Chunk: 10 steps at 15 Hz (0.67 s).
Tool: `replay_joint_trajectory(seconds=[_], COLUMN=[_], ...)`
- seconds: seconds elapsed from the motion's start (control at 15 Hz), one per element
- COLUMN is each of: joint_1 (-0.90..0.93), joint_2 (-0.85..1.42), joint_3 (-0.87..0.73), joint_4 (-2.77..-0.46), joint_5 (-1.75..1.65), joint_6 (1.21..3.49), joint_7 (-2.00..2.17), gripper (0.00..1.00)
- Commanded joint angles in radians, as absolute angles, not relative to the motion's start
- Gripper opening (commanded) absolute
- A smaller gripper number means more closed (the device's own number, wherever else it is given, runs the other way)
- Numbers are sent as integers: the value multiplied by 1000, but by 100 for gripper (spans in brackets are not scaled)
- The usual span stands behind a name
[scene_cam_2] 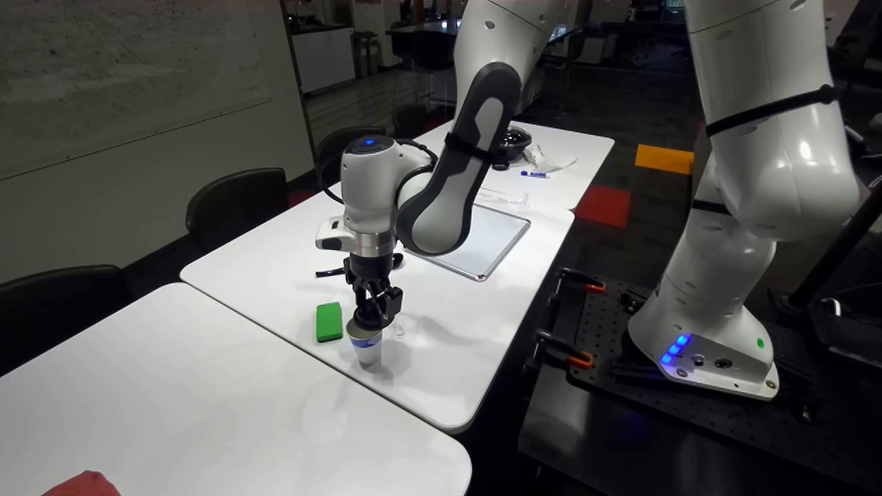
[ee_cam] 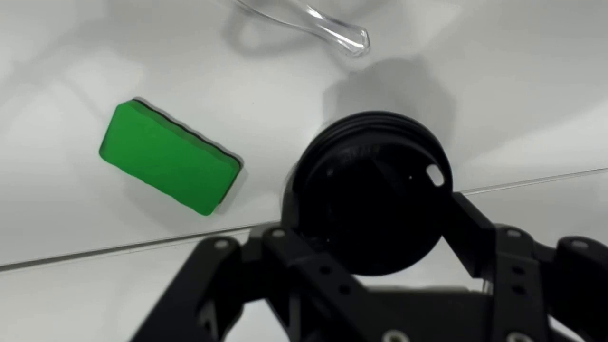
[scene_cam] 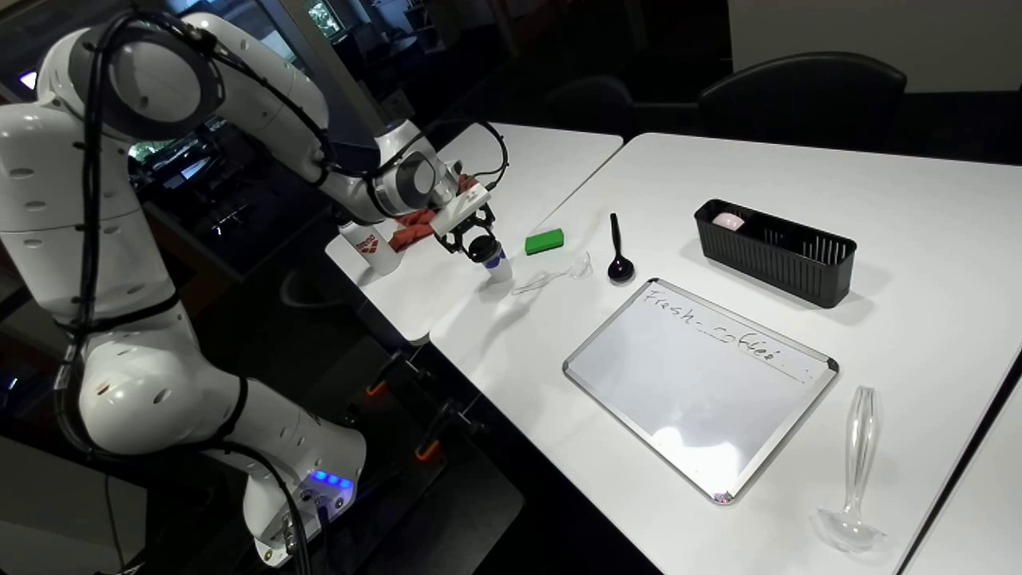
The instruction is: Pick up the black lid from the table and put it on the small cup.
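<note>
The black lid (ee_cam: pixel 375 175) is a round black disc with a small slot. My gripper (ee_cam: pixel 373 209) has a finger on each side of it and is shut on its edge. The small cup (scene_cam_2: pixel 368 351) is white with a blue band and stands upright on the white table (scene_cam: pixel 511 359); it also shows in an exterior view (scene_cam: pixel 500 270). The lid (scene_cam_2: pixel 371 318) is held at the cup's mouth, and part of the cup's inside shows beside it. I cannot tell if the lid touches the rim. In the wrist view the lid hides almost all of the cup.
A green eraser (ee_cam: pixel 171 156) lies beside the cup. A clear utensil (ee_cam: pixel 332 33) lies close by. A black ladle (scene_cam: pixel 620 267), a framed whiteboard (scene_cam: pixel 703 391) and a black basket (scene_cam: pixel 774 259) are farther along. A white bottle (scene_cam: pixel 371 249) stands near the arm.
</note>
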<state>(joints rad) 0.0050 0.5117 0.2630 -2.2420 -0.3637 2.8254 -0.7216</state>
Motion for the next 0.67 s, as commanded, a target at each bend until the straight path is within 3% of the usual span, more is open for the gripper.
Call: replay_joint_trajectory(seconds=[0.0, 0.6], joint_1=[31, 93], joint_2=[532, 571], joint_3=[248, 191], joint_4=[-2209, -2164], joint_5=[-361, -403], joint_6=[2803, 2816], joint_7=[-749, -731], gripper=[75, 73])
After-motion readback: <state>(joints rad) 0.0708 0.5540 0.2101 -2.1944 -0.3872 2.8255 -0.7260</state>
